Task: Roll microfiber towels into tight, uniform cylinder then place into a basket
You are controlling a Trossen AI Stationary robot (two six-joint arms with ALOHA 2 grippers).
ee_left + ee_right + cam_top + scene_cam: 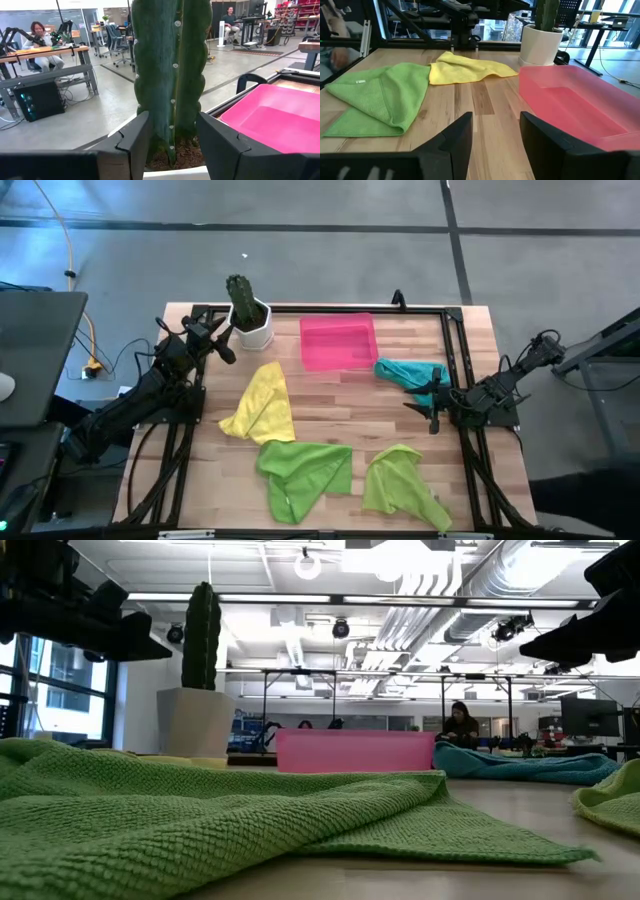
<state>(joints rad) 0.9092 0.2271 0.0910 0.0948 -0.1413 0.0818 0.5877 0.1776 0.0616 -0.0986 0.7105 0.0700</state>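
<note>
Pink basket (338,341) sitting empty at the far middle of the wooden tabletop (330,415), so basically zero progress showing. Four towels lying loose, none rolled:

- yellow towel (262,404) crumpled left of centre, near side of the white cactus pot (252,326)
- lime towel (303,470) spread out at near centre, folded over on itself a bit
- second lime towel (402,483) bunched up to its right, near edge
- teal towel (410,373) heaped just right of the basket, close to touching its corner

Left tool (172,145) parked at the far left, right by the cactus, fingers apart with nothing between them except the cactus farther off in the wrist view. Not holding a thing. Right tool (496,137) hanging over the right side close by the teal towel, pointed across the tabletop at the basket and the yellow towel, fingers also apart and empty.

Best guess: right at the start, or between towels with none finished. Still left: flatten each towel, roll each into a tight cylinder, drop all four into the basket. Teal one probably the easiest first pick for the right tool, being closest.
</note>
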